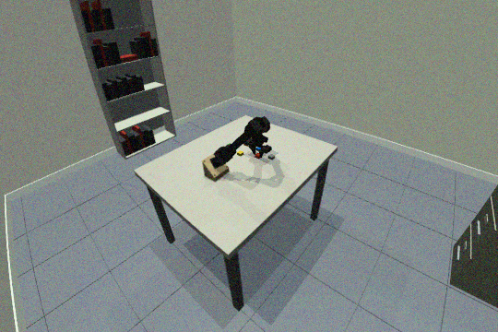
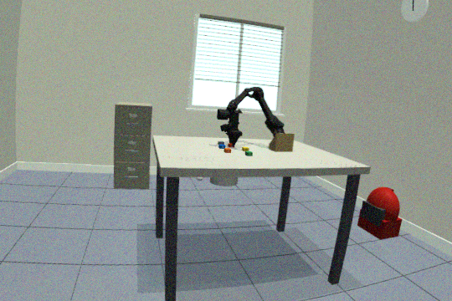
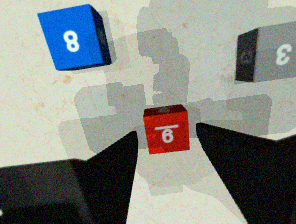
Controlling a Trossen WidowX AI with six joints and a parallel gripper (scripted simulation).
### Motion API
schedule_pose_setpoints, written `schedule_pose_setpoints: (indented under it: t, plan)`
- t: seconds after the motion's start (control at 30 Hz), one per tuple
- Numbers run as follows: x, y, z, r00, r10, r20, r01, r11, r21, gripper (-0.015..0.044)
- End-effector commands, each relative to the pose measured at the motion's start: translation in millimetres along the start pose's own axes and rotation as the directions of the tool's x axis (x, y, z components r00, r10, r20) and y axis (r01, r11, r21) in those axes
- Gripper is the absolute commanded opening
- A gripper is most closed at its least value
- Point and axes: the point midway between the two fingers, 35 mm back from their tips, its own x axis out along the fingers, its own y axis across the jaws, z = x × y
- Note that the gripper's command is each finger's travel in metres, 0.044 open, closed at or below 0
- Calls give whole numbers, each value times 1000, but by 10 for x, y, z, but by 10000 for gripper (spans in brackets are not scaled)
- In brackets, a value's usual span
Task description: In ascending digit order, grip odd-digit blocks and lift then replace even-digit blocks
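Note:
A red block sits on the table; its digit, a 6 or 9, has a bar above it in the wrist view. My gripper is open, fingers low on either side of the red block, with a gap at each side. A blue block shows 8 at upper left in the wrist view. A grey block shows 3 at upper right. Orange, yellow and green blocks also lie there; their digits are unreadable.
The blocks stand on the pale table. The arm's wooden base block stands to one side of them. The blue and grey blocks are the nearest neighbours of the fingers in the wrist view. Arm shadows fall across the table around the red block.

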Motion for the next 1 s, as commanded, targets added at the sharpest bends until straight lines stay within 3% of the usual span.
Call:
schedule_pose_setpoints:
  t: [0.0, 0.1, 0.2, 0.3, 0.53, 0.77, 0.97]
  plan:
    - [1, -2, 3, 1000, -3, 2, 3, 1000, -3, 330]
    - [1, -2, 3, 1000, -3, 2, 3, 1000, -3, 400]
    - [-27, -1, 5, 1000, -2, 2, 2, 1000, -3, 400]
    - [-331, 2, 6, 1000, -1, 1, 1, 1000, -3, 400]
    - [-407, 130, 56, 1000, 14, 7, -14, 1000, -8, 400]
    - [-784, 1184, 213, 995, 101, 17, -100, 994, -47, 400]
    - [-1064, 2123, -1, 997, 80, -1, -80, 996, -31, 400]
